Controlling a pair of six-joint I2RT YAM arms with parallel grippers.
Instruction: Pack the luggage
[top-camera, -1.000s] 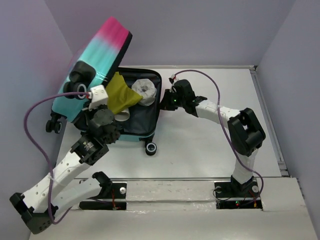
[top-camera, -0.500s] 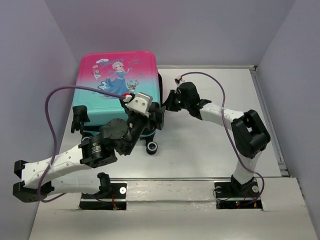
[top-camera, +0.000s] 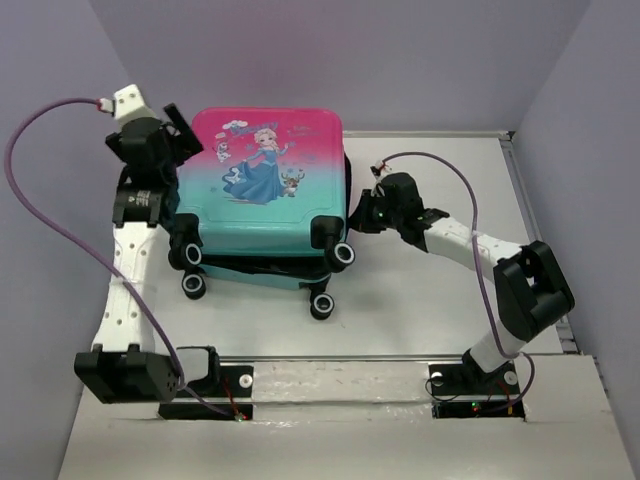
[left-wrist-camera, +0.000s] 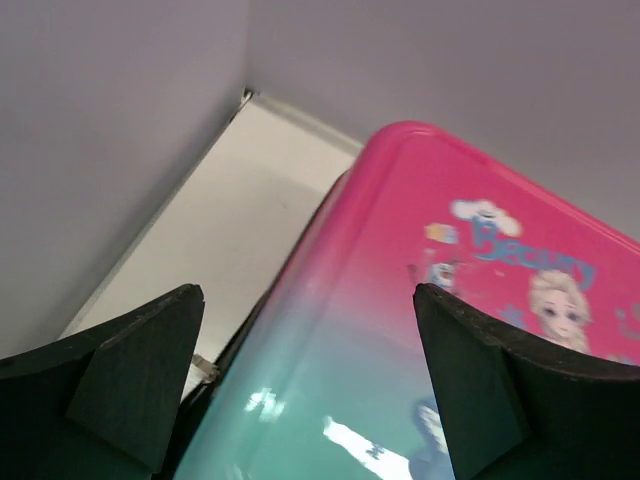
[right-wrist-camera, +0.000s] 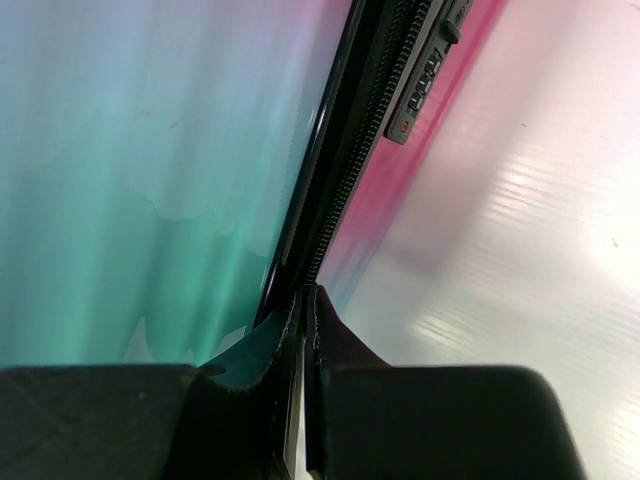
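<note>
Lying closed: luggage (top-camera: 265, 190) | left end effector (left-wrist-camera: 308, 300) released near its pink corner | right end effector (right-wrist-camera: 308, 300) clenched at zipper (right-wrist-camera: 370, 140)

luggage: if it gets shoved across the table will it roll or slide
Lying flat on its shell, the luggage would probably slide, not roll: its wheels face sideways. The glossy hard shell likely stays stiff but slippery.

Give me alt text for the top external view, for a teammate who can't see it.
The luggage lies flat on the white table with its lid down, princess print facing up, wheels toward the arm bases. The left gripper hovers open at its far-left corner; the right gripper, shut, sits against its right-side zipper seam.
</note>
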